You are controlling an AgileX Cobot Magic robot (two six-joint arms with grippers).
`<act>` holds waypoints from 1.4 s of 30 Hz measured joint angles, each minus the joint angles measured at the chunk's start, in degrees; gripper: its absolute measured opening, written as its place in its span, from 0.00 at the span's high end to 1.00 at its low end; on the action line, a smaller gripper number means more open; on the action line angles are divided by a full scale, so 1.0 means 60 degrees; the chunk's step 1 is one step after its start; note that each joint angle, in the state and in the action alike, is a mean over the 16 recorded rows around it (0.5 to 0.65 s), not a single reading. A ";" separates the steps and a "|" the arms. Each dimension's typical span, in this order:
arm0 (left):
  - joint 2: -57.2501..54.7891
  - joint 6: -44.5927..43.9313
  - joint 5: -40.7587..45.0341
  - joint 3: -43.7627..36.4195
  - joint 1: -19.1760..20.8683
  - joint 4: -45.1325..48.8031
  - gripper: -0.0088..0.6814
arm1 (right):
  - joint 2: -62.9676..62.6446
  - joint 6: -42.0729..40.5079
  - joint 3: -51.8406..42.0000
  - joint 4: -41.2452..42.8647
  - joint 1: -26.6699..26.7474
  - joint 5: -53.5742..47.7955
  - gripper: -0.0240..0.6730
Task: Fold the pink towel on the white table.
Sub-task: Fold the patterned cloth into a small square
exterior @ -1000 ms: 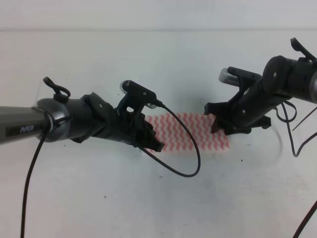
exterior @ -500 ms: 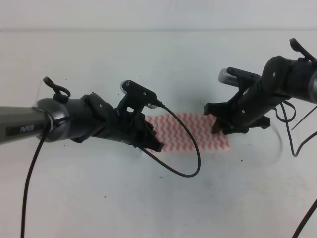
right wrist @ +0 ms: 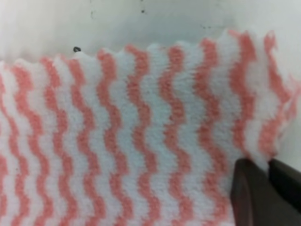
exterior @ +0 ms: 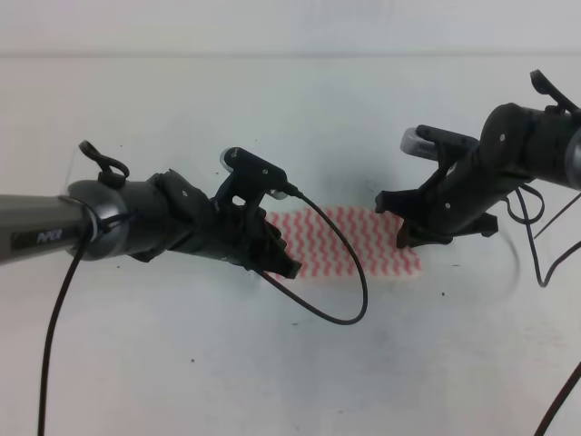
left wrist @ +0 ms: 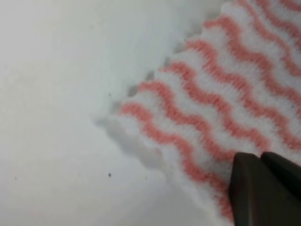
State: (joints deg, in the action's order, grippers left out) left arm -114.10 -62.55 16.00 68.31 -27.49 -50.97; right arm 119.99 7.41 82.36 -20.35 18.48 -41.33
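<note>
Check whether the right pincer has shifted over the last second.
Yes, slightly. In the high view the right pincer has edged rightward along the pink towel, toward its right edge. The towel itself lies unchanged on the white table.

At the left of the frame, the left arm (exterior: 136, 222) is matte black with a grey tube segment bearing small white lettering. A thin black cable (exterior: 340, 272) loops from its silver-capped wrist camera (exterior: 245, 163). The right arm (exterior: 495, 173), upper right, is likewise black, with trailing black cables.

Both arms reach inward, low over the middle. The left gripper (exterior: 283, 265) points down to the right with jaws together; the right gripper (exterior: 406, 238) angles down-left, fingers pinched.
</note>
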 joint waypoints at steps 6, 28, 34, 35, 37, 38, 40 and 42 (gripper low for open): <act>0.0000 0.0000 0.0014 0.0000 0.0000 0.0000 0.99 | -0.0257 -0.0146 0.0191 -0.0266 -0.0001 -0.0181 0.98; 0.0043 -0.0010 0.0043 -0.0008 0.0001 -0.0020 0.99 | -0.0591 -0.1207 0.1349 -0.1621 0.0555 -0.0276 0.98; 0.0269 -0.0096 0.0046 -0.0009 0.0000 -0.0008 0.99 | -0.0591 -0.1235 0.1421 -0.1636 0.0662 -0.0159 0.98; 0.0334 -0.0120 0.0050 -0.0009 0.0000 -0.0005 0.99 | -0.0591 -0.1235 0.1422 -0.1635 0.0666 -0.0140 0.98; 0.0481 -0.0174 0.0063 -0.0010 0.0004 0.0014 0.99 | -0.0591 -0.1235 0.1422 -0.1633 0.0670 -0.0116 0.99; 0.0556 -0.0208 0.0073 -0.0011 0.0013 0.0026 0.99 | -0.0591 -0.1235 0.1421 -0.1627 0.0671 -0.0108 0.99; 0.0698 -0.0282 0.0112 -0.0015 0.0035 0.0047 0.99 | -0.0591 -0.1235 0.1421 -0.1625 0.0671 -0.0091 0.98; 0.0801 -0.0380 0.0180 -0.0017 0.0084 0.0060 0.99 | -0.0591 -0.1235 0.1421 -0.1622 0.0671 -0.0078 0.98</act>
State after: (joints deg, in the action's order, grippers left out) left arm -109.30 -64.82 17.08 68.21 -26.99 -50.61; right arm 116.45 0.00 90.88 -30.09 22.50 -41.80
